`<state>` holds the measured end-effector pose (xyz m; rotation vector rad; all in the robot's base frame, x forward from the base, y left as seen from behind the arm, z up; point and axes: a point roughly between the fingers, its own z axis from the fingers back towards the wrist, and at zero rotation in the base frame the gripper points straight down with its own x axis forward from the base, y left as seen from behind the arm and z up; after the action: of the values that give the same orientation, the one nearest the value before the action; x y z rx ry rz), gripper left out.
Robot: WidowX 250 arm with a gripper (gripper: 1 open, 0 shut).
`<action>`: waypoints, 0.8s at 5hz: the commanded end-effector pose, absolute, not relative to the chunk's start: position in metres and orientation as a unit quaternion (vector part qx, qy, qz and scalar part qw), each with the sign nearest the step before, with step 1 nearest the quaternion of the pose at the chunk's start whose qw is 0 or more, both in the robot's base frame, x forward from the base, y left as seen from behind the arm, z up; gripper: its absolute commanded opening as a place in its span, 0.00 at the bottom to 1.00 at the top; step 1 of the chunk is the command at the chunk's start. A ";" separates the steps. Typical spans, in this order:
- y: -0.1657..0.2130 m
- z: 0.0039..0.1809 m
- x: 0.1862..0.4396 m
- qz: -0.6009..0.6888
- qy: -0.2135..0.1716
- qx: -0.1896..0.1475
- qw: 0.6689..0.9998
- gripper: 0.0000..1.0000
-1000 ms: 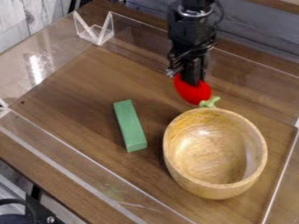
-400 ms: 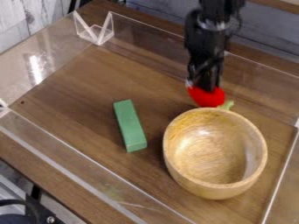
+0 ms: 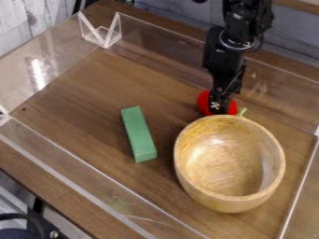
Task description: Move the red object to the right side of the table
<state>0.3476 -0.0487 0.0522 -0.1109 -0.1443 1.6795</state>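
Note:
The red object (image 3: 214, 104) is a small bright-red strawberry-like toy. It lies low on the brown wood-grain table (image 3: 88, 103), just behind the far rim of the wooden bowl, right of centre. My black gripper (image 3: 223, 93) points straight down onto it. Its fingertips overlap the toy's top and right side. The fingers look narrow from this angle. I cannot make out whether they still pinch the toy or stand apart from it.
A large wooden bowl (image 3: 229, 164) stands at the front right, close to the red toy. A green rectangular block (image 3: 138, 133) lies left of the bowl. Low clear acrylic walls (image 3: 75, 201) border the table. A clear angled stand (image 3: 101, 29) sits at the back left.
The gripper has carried the red toy to the right and lowered it, from above the bowl's back-left rim down to the table behind the bowl. The wrist has also rolled a little.

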 end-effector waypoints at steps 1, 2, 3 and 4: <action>-0.041 0.086 0.357 0.737 -0.063 -0.073 0.669 1.00; -0.041 0.108 0.351 0.750 -0.052 -0.079 0.654 1.00; -0.032 0.136 0.346 0.778 -0.045 -0.087 0.621 1.00; 0.005 0.154 0.341 0.797 -0.034 -0.090 0.596 0.00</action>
<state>0.3367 0.0067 0.1284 -0.1374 -0.0243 1.8644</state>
